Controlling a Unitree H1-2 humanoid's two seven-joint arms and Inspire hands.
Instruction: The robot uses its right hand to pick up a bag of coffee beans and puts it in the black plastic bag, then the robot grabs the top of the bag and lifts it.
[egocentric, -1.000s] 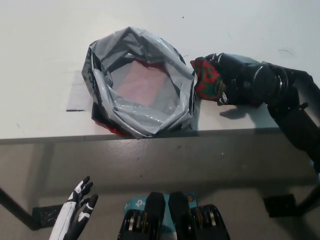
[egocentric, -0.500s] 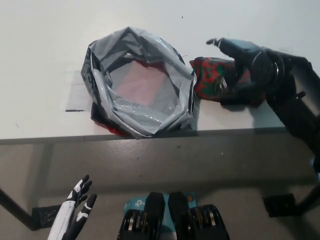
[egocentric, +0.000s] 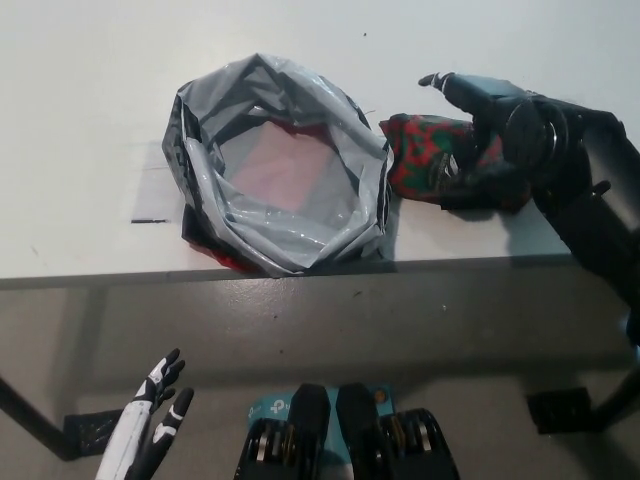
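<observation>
The black plastic bag (egocentric: 280, 165) stands on the white table (egocentric: 90, 100) with its mouth wide open, its shiny grey lining showing; a pinkish flat patch lies at its bottom. Just right of its rim lies the coffee bean bag (egocentric: 418, 155), red with a green pattern. My black right hand (egocentric: 478, 135) is over the right end of that bag, fingers spread, one reaching up and left, others touching the bag's lower side. The bag's far end is hidden beneath the hand. My white left hand (egocentric: 150, 420) rests open at the lower left, below the table's edge.
The table's front edge (egocentric: 320, 270) runs just below the plastic bag. A bit of red (egocentric: 230, 262) peeks from under the bag's front. A short dark mark (egocentric: 150, 219) lies on the table to the bag's left. Below the edge is grey floor.
Since one second ago my right hand has drawn back to the right and spread its fingers, uncovering more of the coffee bean bag. In the last half second almost nothing has moved.
</observation>
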